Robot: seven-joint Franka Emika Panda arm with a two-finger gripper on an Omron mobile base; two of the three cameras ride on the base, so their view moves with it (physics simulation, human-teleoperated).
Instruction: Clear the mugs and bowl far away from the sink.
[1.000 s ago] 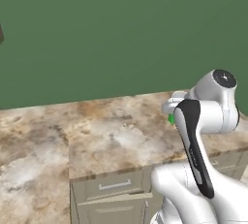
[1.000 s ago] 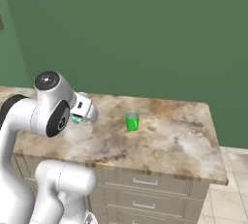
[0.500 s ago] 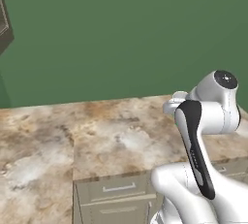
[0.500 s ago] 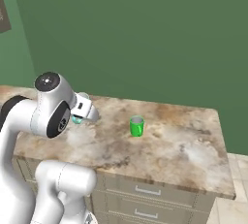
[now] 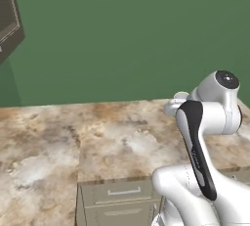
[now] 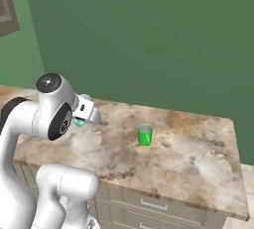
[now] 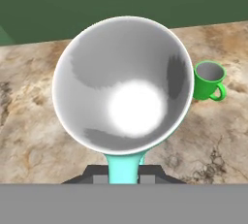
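Fingers of the two-finger gripper (image 7: 124, 172) are clamped on the handle of the teal, white-lined mug (image 7: 123, 85), whose wide open mouth faces the hand camera, with the teal handle running down between the dark fingertips.

From the left base view, the white arm's upper joints hide the gripper, and the mottled brown stone counter (image 5: 58, 142) stretches away under a green wall, with pale drawer fronts (image 5: 119, 203) below its edge. From the right base view, a sliver of the teal mug (image 6: 79, 122) peeks out beside the arm's wrist, held above the counter (image 6: 198, 163), and the small bright green handled mug (image 6: 145, 135) stands upright on the stone, well apart to the right. In the hand view the green mug (image 7: 209, 81) sits just right of the held mug's rim, handle pointing lower right.

Compared with half a second ago, both base views have shifted across the scene, so the base has driven on; the grip is unchanged.
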